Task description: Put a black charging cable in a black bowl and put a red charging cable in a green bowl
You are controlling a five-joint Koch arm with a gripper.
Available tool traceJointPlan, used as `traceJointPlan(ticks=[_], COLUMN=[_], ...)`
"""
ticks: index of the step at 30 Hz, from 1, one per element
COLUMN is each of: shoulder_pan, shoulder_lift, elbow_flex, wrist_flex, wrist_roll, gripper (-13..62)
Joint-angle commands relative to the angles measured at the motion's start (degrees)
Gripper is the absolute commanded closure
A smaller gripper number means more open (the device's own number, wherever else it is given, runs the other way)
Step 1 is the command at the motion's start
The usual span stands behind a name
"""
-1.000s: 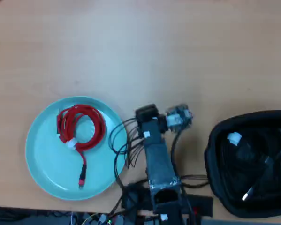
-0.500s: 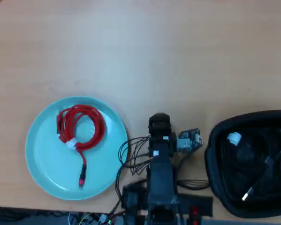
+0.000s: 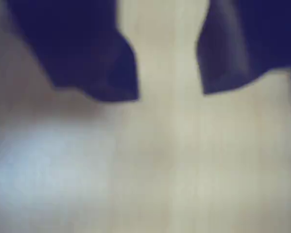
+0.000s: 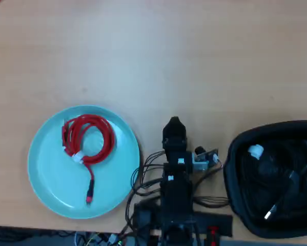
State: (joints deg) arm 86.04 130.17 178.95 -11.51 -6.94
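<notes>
The red charging cable (image 4: 87,140) lies coiled inside the green bowl (image 4: 45,174) at the lower left of the overhead view. At the right edge, the black charging cable (image 4: 279,179) rests in the black bowl (image 4: 234,154), its white tie and silver plug showing. My gripper (image 4: 174,124) sits between the two bowls, pointing up the picture over bare table and touching neither. In the wrist view, the gripper (image 3: 167,92) stands open, with only table between its two dark fingers.
The arm's base and loose wires (image 4: 148,174) crowd the table's bottom edge between the bowls. Bare wooden table (image 4: 158,56) fills the whole upper half of the overhead view.
The arm has swung a little to the right in the overhead view and straightened over its base. Both cables and both bowls stayed put.
</notes>
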Motion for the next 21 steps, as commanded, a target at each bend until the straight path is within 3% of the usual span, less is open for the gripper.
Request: traceJointPlan(ticks=[1,7,12,21], shoulder_pan=[-0.1,0.6,1.5,1.9], shoulder_lift=[5.8,5.4,5.5,5.4], elbow_flex=[1.8,1.8,1.8,1.8], wrist_flex=[-5.0,-4.4,-4.4,1.5], wrist_roll=[0.4,0.4,0.4,0.3], gripper=[40.8,42.5,57.8,55.7])
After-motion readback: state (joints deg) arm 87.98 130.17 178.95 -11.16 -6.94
